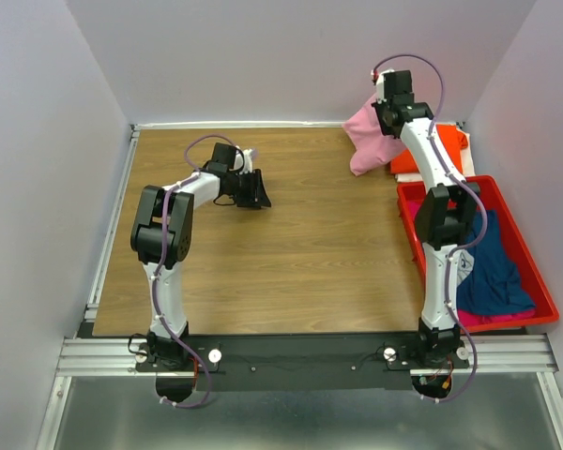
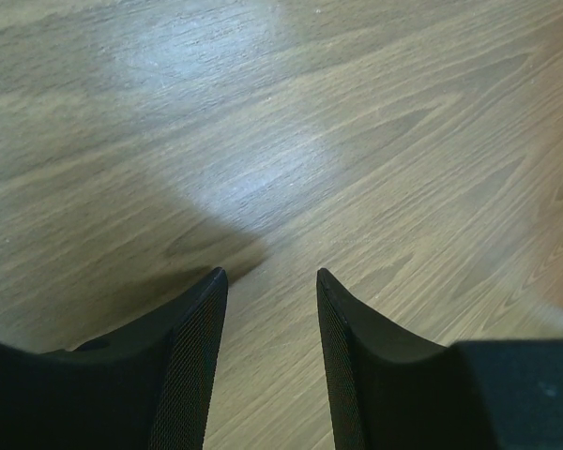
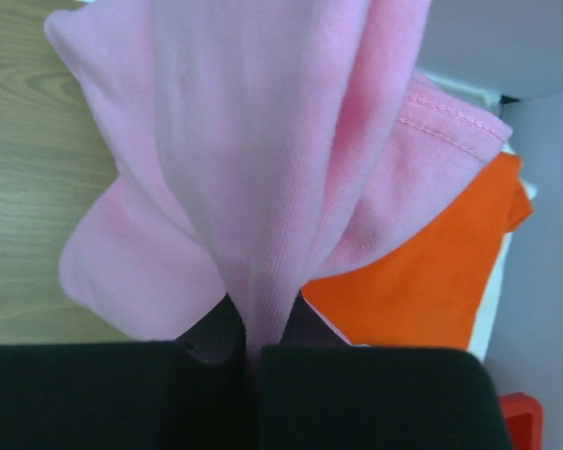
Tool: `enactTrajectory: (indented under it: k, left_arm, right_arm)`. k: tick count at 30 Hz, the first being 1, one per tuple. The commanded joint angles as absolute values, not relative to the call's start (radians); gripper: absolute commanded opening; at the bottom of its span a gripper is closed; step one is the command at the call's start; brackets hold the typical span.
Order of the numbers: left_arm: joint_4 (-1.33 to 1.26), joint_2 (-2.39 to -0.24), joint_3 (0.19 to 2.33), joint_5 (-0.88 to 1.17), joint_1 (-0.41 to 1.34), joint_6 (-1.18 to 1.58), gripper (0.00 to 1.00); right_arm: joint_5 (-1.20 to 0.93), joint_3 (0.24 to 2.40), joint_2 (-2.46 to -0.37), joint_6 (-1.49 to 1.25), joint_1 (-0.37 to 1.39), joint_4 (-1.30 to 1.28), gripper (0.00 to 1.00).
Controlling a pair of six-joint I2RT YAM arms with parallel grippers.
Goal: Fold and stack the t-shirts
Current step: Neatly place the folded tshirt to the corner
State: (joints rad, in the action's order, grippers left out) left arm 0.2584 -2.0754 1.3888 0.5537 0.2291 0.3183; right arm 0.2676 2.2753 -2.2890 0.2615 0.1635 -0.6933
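The right pincer (image 3: 253, 323) pinches the pink t-shirt (image 3: 263, 141), which hangs over the orange t-shirt (image 3: 422, 272). The left pincer (image 2: 272, 281) is spread above the counter (image 2: 357, 141).

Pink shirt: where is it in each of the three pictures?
Top view: pink shirt at the far right, near the back edge.
Left wrist: not in it.
Right wrist: fills the middle, pinched in the right gripper.
Shared landmark: the orange shirt beside it in both.

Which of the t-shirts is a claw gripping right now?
The light pink t-shirt, pinched in the right claw. The orange one lies beside it; the navy one and magenta one sit in the red bin.
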Motion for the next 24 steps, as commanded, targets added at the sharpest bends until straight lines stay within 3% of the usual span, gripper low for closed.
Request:
enactTrajectory:
  k: [1,24]
  left_arm:
    - [0.336,-2.086,1.333,0.491,0.222,0.298,0.52]
    - [0.356,-2.105,1.342,0.494,0.229,0.301,0.52]
  right_arm:
    - [0.313,2.336,-2.266,0.316,0.149,-0.689,0.0]
    - [0.294,2.347,-2.149,0.285,0.11,-0.709,0.0]
